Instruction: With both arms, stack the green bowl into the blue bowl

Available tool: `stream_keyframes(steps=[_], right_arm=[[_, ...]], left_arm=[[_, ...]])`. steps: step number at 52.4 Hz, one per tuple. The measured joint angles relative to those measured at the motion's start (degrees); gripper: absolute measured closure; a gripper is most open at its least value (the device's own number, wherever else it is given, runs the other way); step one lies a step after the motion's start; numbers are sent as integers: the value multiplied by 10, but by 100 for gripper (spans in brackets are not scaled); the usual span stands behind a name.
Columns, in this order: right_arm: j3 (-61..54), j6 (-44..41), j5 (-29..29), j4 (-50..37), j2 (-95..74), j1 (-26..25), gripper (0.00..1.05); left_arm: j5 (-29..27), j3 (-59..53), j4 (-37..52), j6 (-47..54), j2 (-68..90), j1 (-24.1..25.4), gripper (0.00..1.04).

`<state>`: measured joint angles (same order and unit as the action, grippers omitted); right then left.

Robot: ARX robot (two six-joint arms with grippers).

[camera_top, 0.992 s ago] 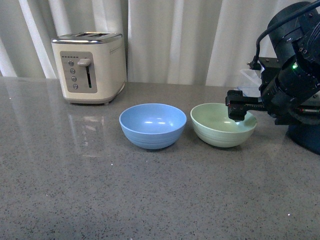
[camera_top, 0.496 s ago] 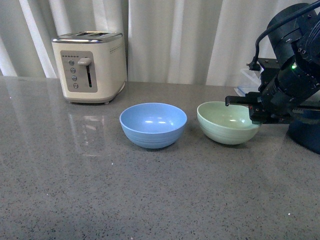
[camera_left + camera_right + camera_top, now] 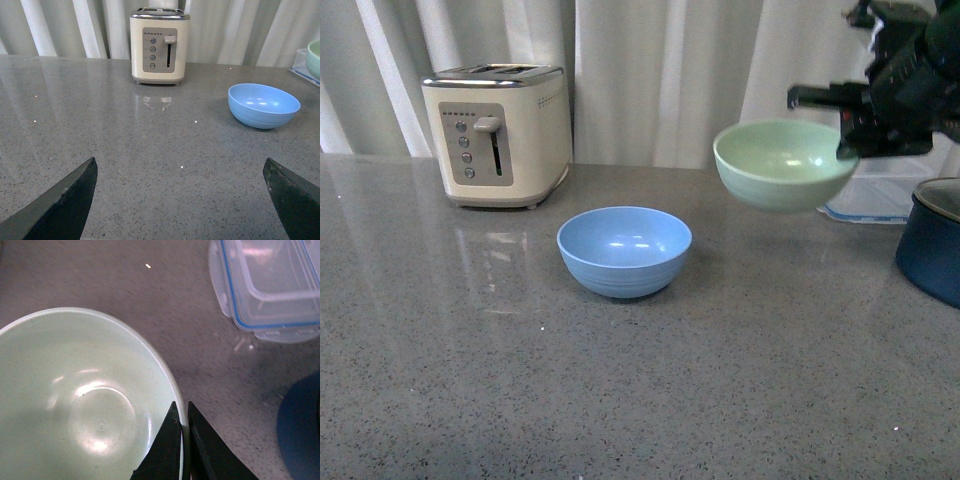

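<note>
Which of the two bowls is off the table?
The green bowl, held in the air by its rim in the right claw; the blue bowl sits on the table, untouched.

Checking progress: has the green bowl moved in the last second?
Yes. The green bowl rose off the counter, now higher than the unmoved blue bowl.

Mint-green bowl (image 3: 785,165), sky-blue bowl (image 3: 624,250), cream toaster (image 3: 500,135), speckled grey counter (image 3: 620,400)
</note>
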<state>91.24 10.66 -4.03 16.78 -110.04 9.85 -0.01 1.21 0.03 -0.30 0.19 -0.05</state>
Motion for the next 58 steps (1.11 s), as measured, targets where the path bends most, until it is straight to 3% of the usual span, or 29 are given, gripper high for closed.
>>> stream_keyframes(steps=[12,20,58], right_arm=[[15,-2,2,-7,18,105,104],[22,-1,-7,-9,-1,141,104],[56,30,-64,-17,-87,144,104]], left_arm=[[0,0,0,0,0,0,7],[0,0,0,0,0,0,7],[0,0,0,0,0,0,7]])
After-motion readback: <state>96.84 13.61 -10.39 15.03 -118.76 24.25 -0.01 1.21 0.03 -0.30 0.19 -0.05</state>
